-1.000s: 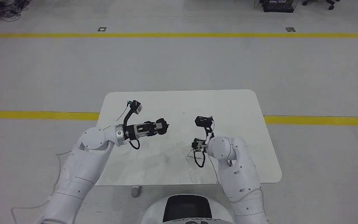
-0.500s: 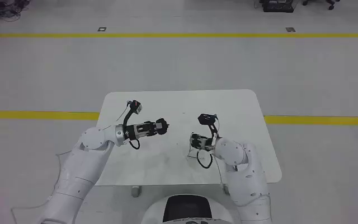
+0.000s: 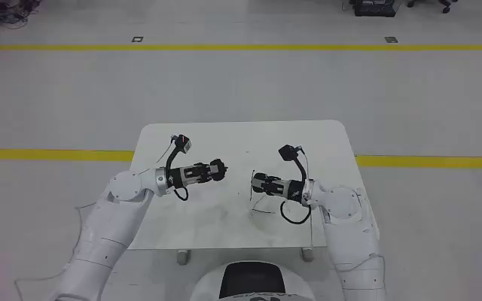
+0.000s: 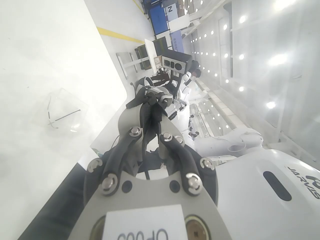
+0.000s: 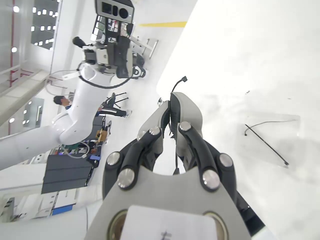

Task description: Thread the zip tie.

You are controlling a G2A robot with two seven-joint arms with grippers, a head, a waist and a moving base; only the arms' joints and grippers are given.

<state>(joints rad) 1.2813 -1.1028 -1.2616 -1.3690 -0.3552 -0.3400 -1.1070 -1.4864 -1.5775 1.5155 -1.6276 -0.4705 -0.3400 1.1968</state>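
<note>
Over table (image 3: 324, 143), right pincer (image 3: 254, 180) swung zip tie (image 5: 184, 78) leftward.

Bright ceiling lamps (image 4: 277, 59) wash the white table (image 3: 316, 143) in glare; wrist views bend at their edges.

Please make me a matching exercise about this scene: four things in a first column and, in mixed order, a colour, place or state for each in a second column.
Column one
1. right hand
2. table
3. clear sheet
4. loose zip ties

Column two
A. white, with rounded corners
B. black, lying on the clear sheet
C. shut on a black zip tie
D. see-through, flat on the table

Pairs: 1-C, 2-A, 3-D, 4-B
</note>
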